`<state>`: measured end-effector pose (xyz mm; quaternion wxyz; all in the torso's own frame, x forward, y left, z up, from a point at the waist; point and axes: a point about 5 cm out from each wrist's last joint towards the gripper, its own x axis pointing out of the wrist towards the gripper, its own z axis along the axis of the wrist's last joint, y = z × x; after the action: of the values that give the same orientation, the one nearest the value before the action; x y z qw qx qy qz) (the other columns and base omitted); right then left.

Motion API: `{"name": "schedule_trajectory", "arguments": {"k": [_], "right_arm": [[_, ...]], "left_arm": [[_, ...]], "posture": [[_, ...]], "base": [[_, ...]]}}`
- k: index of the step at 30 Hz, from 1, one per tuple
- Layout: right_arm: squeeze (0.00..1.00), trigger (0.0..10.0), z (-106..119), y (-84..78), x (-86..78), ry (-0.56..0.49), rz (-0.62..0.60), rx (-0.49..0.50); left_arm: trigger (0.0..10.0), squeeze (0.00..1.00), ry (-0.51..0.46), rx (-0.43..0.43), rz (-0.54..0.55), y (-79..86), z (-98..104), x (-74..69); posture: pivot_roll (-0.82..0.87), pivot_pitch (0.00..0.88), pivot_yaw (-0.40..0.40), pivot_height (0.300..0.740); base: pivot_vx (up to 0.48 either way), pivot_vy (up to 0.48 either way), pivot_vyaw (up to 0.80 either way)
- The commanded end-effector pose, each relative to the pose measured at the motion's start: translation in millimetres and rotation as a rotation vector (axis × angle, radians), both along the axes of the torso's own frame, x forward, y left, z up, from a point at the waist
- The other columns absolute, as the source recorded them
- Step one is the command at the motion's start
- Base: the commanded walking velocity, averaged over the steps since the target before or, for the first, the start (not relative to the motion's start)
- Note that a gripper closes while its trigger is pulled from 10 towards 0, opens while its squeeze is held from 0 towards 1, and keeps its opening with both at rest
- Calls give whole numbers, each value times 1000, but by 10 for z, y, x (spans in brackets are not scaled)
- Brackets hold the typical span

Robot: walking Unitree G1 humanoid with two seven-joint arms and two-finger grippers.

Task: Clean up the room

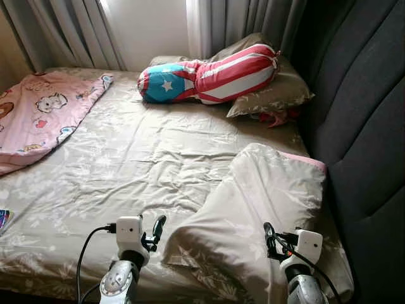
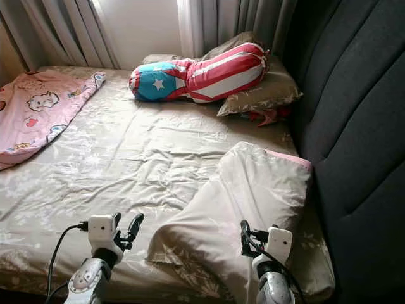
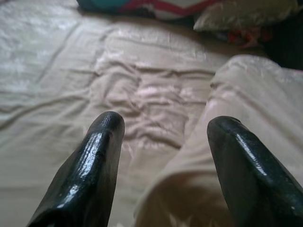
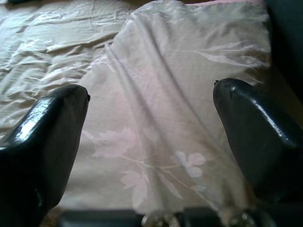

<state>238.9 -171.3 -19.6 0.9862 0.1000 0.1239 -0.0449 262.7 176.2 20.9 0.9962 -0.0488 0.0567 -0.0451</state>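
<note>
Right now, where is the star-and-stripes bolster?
In the left eye view the star-and-stripes bolster lies at the bed's far end, leaning on a beige pillow beside the dark headboard, below the curtains.

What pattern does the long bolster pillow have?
Red and white stripes, with a blue end bearing a white star; it shows best in the left eye view.

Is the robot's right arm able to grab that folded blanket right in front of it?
Probably yes. The right gripper hangs over the near end of the folded blanket with its fingers spread wide, and nothing lies between them and the cloth. The left gripper is open too, beside the blanket's edge.
</note>
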Motion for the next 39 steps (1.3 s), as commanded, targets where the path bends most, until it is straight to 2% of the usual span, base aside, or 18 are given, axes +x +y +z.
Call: {"name": "schedule_trajectory", "arguments": {"k": [1,10,13,18,20,21,23,24,29,33,39], "right_arm": [[0,10000,-24,-40,-36,15,-11,-16],[0,10000,9,-201,-15,22,-50,-89],[0,10000,102,-404,52,9,-39,-237],[0,10000,226,-598,147,-17,-71,-313],[0,10000,260,-632,200,-20,-93,-256],[0,10000,271,-577,241,-30,-63,-202],[0,10000,275,-530,251,-39,-41,-197],[0,10000,273,-451,255,-51,-9,-190],[0,10000,190,-261,166,-56,-16,-136],[0,10000,141,-169,96,-56,-4,-109],[0,10000,74,-151,34,-15,-13,-98]], "left_arm": [[10000,0,5,-5,-9,-36,15,12],[10000,0,-2,-4,-14,-48,79,65],[10000,0,-5,-4,-10,-42,101,61],[10000,0,-2,0,-4,-23,101,51],[10000,0,1,3,-1,-11,99,51],[10000,0,3,4,-1,-9,98,53],[10000,0,4,4,-2,-12,99,53],[10000,0,5,3,-3,-17,99,53],[10000,0,8,-9,-9,-56,99,47],[10000,0,13,-9,-16,-70,88,39],[10000,0,27,-13,-26,-93,50,2]], "posture": [[-38,38,-52,740],[-44,56,-55,740],[-41,61,-61,740],[-41,62,-65,740],[-41,62,-65,740],[-41,62,-65,740],[-46,65,-69,740],[-47,65,-69,740],[-47,70,-63,740],[-46,70,-62,740],[-42,64,-63,740]], "base": [[0,0,0],[0,0,0],[0,0,0],[0,0,0],[0,0,0],[0,0,0],[0,0,0],[0,0,0],[0,0,0],[0,0,0],[0,0,0]]}}
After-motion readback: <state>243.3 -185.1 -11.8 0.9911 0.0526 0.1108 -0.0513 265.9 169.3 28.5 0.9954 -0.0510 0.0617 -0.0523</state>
